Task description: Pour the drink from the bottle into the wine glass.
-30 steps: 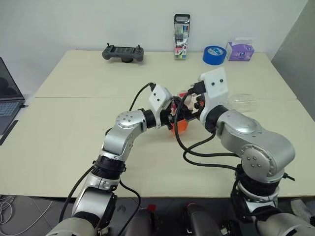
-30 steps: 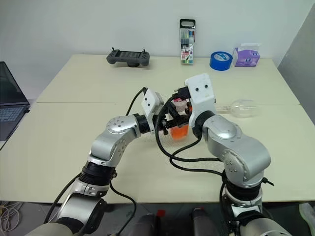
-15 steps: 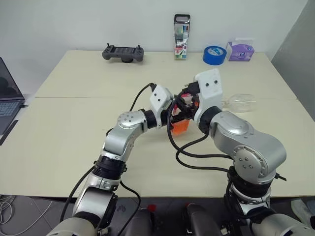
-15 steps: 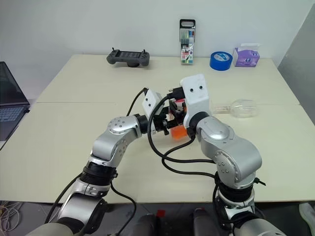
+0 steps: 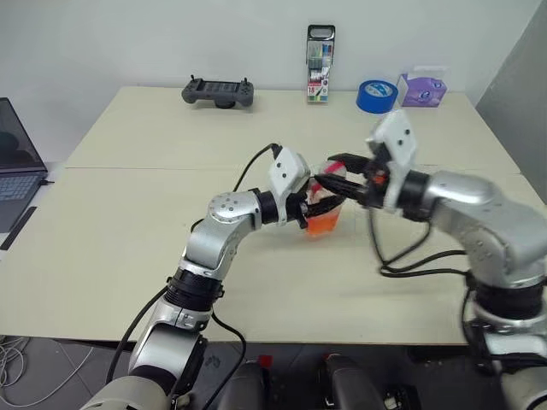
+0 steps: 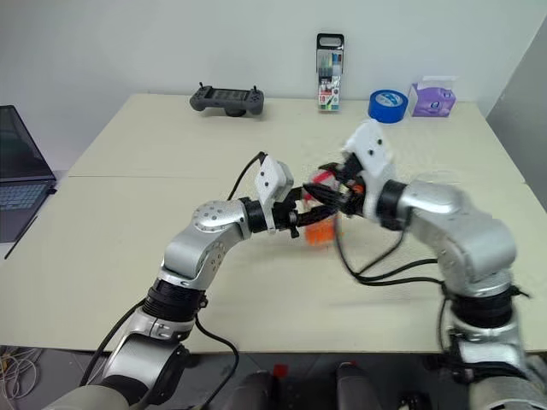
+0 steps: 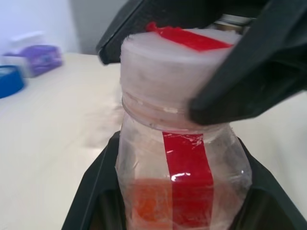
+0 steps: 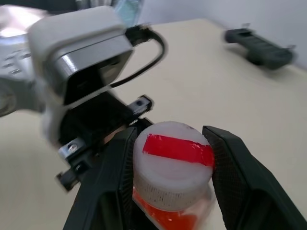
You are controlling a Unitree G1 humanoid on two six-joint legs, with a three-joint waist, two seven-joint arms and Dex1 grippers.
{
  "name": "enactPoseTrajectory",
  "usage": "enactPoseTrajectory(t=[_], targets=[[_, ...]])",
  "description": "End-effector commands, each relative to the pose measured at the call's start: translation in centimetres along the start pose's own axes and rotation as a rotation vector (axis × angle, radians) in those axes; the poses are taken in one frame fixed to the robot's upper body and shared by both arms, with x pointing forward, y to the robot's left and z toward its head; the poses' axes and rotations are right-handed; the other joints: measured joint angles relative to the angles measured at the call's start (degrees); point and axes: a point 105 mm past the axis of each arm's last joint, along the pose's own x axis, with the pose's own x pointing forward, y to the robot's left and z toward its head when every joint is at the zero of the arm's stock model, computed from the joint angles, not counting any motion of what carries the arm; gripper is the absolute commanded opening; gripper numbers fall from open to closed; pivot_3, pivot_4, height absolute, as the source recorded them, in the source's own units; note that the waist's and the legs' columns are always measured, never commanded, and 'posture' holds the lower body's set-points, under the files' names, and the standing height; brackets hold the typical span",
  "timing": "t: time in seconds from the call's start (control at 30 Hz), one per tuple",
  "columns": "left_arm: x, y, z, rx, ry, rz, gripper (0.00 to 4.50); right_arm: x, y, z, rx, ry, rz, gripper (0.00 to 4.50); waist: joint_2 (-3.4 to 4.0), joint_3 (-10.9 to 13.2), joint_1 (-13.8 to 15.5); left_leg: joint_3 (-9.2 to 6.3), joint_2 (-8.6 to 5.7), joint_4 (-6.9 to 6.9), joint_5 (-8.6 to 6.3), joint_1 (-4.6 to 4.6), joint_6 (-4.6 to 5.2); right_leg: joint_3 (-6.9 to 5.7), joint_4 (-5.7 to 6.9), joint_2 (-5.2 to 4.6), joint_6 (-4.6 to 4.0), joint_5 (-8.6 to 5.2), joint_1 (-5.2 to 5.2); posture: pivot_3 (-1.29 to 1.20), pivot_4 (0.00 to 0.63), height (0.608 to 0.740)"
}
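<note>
Bottle (image 7: 177,158), clear squarish plastic, stands upright mid-desk (image 5: 128,248), its body squeezed by the left gripper (image 5: 318,207); the right gripper (image 8: 169,158) pinches its round white cap (image 8: 172,165).

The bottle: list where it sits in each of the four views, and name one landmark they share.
Left eye view: bottle at centre, between the two claws.
Right eye view: centre, blurred orange.
Left wrist view: fills the middle, cap uppermost.
Right wrist view: low centre, seen cap-first.
Shared landmark: the red tape strip across its white cap.
</note>
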Motion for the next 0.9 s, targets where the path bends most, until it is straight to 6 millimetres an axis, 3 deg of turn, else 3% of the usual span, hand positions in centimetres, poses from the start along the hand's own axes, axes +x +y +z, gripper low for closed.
enactPoseTrajectory(t=[0.03,0.17,0.33,0.6,0.9], targets=[[-1.0,0.2,2.5,0.039,-0.073,0.005,1.9,0.3,-0.5,1.1,-0.1,-0.033,0.197,1.87,0.0,0.01,-0.82,0.05,0.01,0.0,0.0,0.03,0.0,0.09,0.05,0.01,0.01,0.02,-0.03,0.0,0.15,0.74],[-1.1,0.1,2.8,0.03,-0.075,0.005,1.89,0.5,-2.2,1.6,-0.128,-0.034,0.216,1.87,0.0,0.0,-1.27,0.0,0.2,-0.07,0.03,0.21,0.04,0.13,0.16,0.02,0.01,0.02,-0.03,0.0,0.15,0.74],[-1.5,0.3,2.5,0.026,-0.067,0.028,1.89,0.0,-2.7,1.9,-0.093,-0.034,0.224,1.87,0.0,0.0,-0.52,-0.09,0.58,-0.05,0.04,0.04,0.0,0.11,0.11,0.02,-0.01,0.03,-0.08,0.0,0.15,0.74],[-0.9,0.5,2.3,0.024,-0.067,0.025,1.89,-0.8,-2.7,2.6,-0.108,-0.064,0.146,4.5,0.0,0.01,0.26,-0.05,0.46,0.04,0.04,0.0,-0.01,0.12,0.1,-0.07,-0.02,0.04,-0.08,0.0,0.15,0.74],[-0.9,1.0,2.1,0.045,-0.063,0.052,1.88,-1.3,-1.2,2.6,-0.023,-0.123,-0.136,4.5,0.0,0.01,0.34,-0.11,0.52,0.03,0.04,-0.04,-0.02,0.16,0.13,-0.09,-0.02,0.04,-0.1,0.0,0.15,0.74]])
